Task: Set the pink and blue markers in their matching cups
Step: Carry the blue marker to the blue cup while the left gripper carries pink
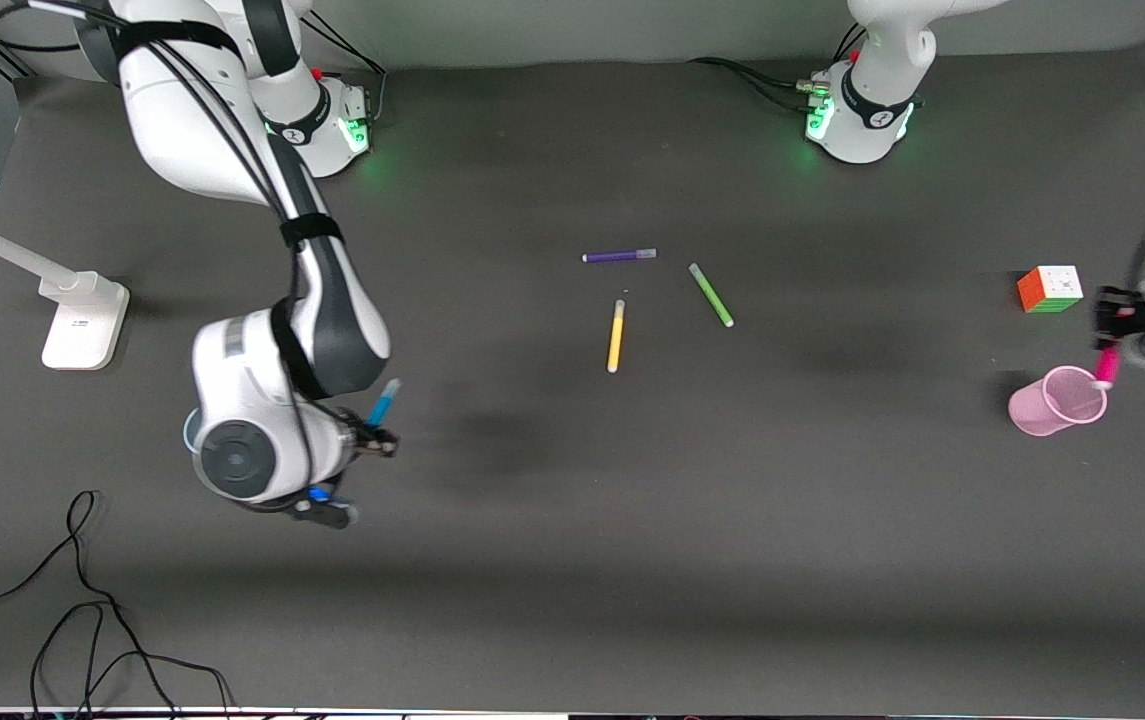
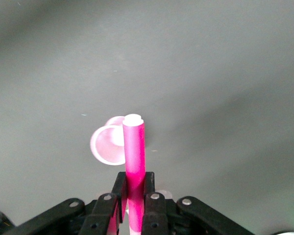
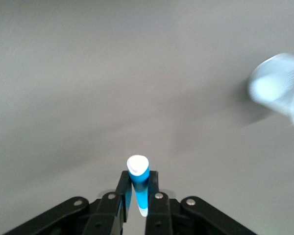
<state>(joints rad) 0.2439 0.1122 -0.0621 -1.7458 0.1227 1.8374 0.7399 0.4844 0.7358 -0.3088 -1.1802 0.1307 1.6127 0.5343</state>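
The pink marker [image 1: 1107,366] is clamped in the closed left tool [image 1: 1115,322] over the rim of the pale pink cup [image 1: 1057,402], at about 5 o'clock from the Rubik's cube [image 1: 1050,289]. The blue marker [image 1: 383,404] is pinched in the closed right tool [image 1: 372,440]; the light blue cup [image 3: 279,88] is seen nearby in the right wrist view. Both pens are judged light, stiff and smooth, best gripped mid-barrel. The thin translucent tumblers are likely tipped easily. Purple [image 1: 619,256], yellow [image 1: 616,336] and green [image 1: 711,295] pens lie mid-table [image 1: 572,520].

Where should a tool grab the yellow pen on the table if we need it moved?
Grip the yellow pen mid-barrel, coming straight down. It lies flat, apart from the green pen and purple pen, so fingers should close across its narrow width.
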